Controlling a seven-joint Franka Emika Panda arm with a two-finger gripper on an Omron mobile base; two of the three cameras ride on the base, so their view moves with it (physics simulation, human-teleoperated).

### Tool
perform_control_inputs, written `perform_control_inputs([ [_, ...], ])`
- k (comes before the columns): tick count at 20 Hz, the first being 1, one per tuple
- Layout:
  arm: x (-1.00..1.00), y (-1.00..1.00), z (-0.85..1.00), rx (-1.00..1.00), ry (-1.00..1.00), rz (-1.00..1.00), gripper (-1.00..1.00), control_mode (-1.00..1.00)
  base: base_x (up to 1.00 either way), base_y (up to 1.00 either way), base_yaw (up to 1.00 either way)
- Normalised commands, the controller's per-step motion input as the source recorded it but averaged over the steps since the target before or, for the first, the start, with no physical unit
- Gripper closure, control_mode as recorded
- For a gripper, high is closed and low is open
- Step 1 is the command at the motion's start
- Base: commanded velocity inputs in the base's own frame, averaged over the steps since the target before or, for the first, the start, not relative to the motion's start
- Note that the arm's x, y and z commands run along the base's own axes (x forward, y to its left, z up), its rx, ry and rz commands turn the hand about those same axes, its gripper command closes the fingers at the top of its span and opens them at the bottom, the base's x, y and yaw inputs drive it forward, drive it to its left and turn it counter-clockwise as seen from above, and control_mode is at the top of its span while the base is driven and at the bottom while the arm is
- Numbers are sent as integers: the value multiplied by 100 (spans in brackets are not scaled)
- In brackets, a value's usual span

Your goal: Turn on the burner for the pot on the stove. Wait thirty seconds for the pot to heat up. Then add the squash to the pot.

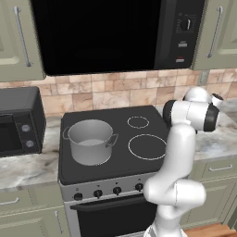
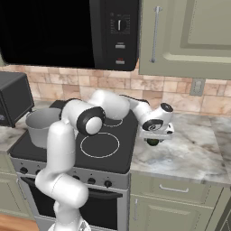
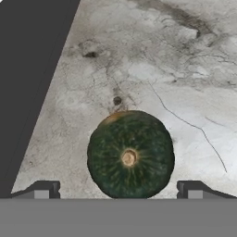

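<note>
The gripper point(image 3: 118, 190) is standing with its jaws spread fully apart, and nothing is being held between them. In the hand view, one dark fingertip point(image 3: 42, 190) is showing at each side, and the squash point(image 3: 130, 154) is lying between them, centred in the gap, with clear space on both sides; whether the tips are level with it cannot be told.

The squash is resting stem-scar up on the marble counter point(image 3: 185, 69), near the counter's edge where it meets the stove point(image 2: 128, 135).

In the right base view, the gripper point(image 2: 154, 137) is hanging directly over the squash point(image 2: 153, 141), just right of the stove.

The pot point(image 1: 90, 141) is sitting on the stove's front left burner, well apart from the squash. The row of knobs point(image 1: 107, 191) is lining the stove's front panel.
</note>
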Motion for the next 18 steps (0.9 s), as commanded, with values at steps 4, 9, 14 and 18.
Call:
perform_control_inputs([
  [4,2,9,-13,0,0,2,-100,-100,0,0,0],
  [9,0,1,-24,0,0,3,-100,-100,0,0,0],
  [14,15,0,-30,0,0,5,-100,-100,0,0,0],
  [18,28,0,-32,0,0,7,-100,-100,0,0,0],
])
